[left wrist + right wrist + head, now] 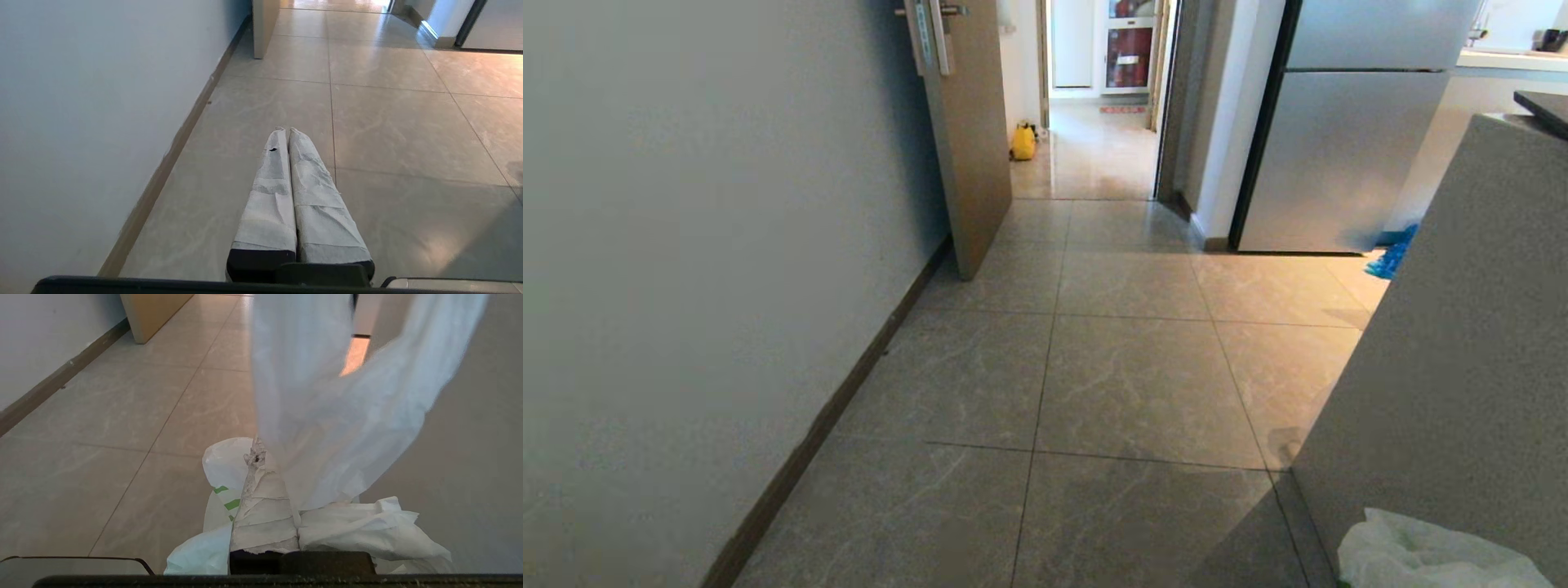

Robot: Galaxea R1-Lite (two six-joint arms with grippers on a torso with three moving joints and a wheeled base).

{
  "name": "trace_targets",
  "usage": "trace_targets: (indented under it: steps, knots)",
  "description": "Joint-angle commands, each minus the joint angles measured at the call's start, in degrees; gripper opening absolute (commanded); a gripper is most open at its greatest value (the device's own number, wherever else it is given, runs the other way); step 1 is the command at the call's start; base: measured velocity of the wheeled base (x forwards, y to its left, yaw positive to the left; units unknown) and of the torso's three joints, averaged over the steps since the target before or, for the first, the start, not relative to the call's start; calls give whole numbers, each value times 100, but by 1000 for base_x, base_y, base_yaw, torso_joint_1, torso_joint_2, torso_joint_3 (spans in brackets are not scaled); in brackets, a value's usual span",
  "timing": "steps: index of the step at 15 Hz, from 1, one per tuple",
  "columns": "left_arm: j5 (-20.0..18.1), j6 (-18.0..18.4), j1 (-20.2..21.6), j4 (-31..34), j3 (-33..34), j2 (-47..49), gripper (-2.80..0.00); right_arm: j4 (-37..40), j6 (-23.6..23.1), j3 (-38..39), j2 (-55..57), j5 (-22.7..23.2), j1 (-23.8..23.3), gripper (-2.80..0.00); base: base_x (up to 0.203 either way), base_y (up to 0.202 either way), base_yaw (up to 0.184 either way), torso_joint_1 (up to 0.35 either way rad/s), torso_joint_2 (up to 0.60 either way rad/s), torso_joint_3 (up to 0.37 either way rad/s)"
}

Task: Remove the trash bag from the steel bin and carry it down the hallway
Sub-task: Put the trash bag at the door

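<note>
The right pincer (269, 465) is pinching the trash bag (327, 416), and the thin white plastic drapes over its taped fingers and hangs low at the robot's right side, next to a grey counter (1445, 343). The left pincer (286, 132) is pressed together and holds nothing above the hallway (1127, 367) tiles. Far ahead, a yellow bag (1023, 142) sits by an open door (968, 131).

Glossy grey tiled floor (1127, 384); a yellow bag (1023, 142) sits on it far off.
</note>
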Motion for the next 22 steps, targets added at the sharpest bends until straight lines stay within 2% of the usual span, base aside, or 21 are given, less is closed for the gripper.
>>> trace_targets:
  steps: [1, 22]
  knots:
    - [4, 0, 0, 4, 0, 0, -280, 0, -6, 0, -4, 5, 3, -280, 186, 0, -1, 2, 12, -2]
    - [13, -26, 0, 4, 0, 9, -280, 0, -6, 0, -4, 5, 3, -280, 192, 0, 0, 3, 2, 3]
